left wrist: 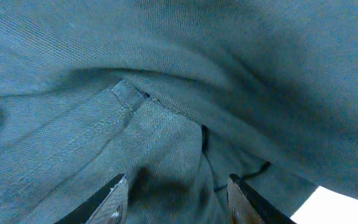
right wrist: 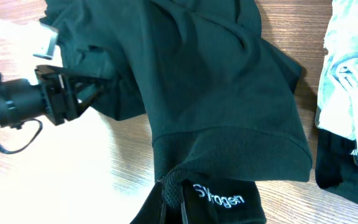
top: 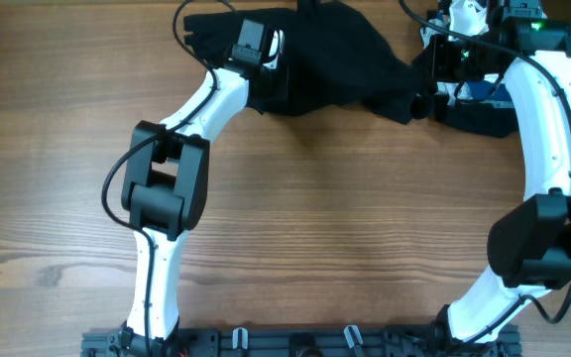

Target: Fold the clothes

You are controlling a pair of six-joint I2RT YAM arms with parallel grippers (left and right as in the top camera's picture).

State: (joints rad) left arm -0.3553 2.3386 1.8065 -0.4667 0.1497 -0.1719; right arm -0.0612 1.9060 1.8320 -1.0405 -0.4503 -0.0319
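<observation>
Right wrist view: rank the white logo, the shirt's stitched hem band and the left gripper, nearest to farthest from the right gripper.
1. White logo: just right of the right gripper, on the black T-shirt.
2. Stitched hem band: just above the logo.
3. Left gripper: far upper left.

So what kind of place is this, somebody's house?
Probably a robot lab, not a house: two robot arms stand at a wooden table, with a black T-shirt and a heap of other clothes.

Dark folds of the T-shirt (left wrist: pixel 229 74) fill nearly the whole view, with a stitched hem (left wrist: pixel 129 93) near the middle. The left end effector (left wrist: pixel 180 202) has its fingertips apart over the cloth. A pale surface (left wrist: pixel 347 208) shows at bottom right.
</observation>
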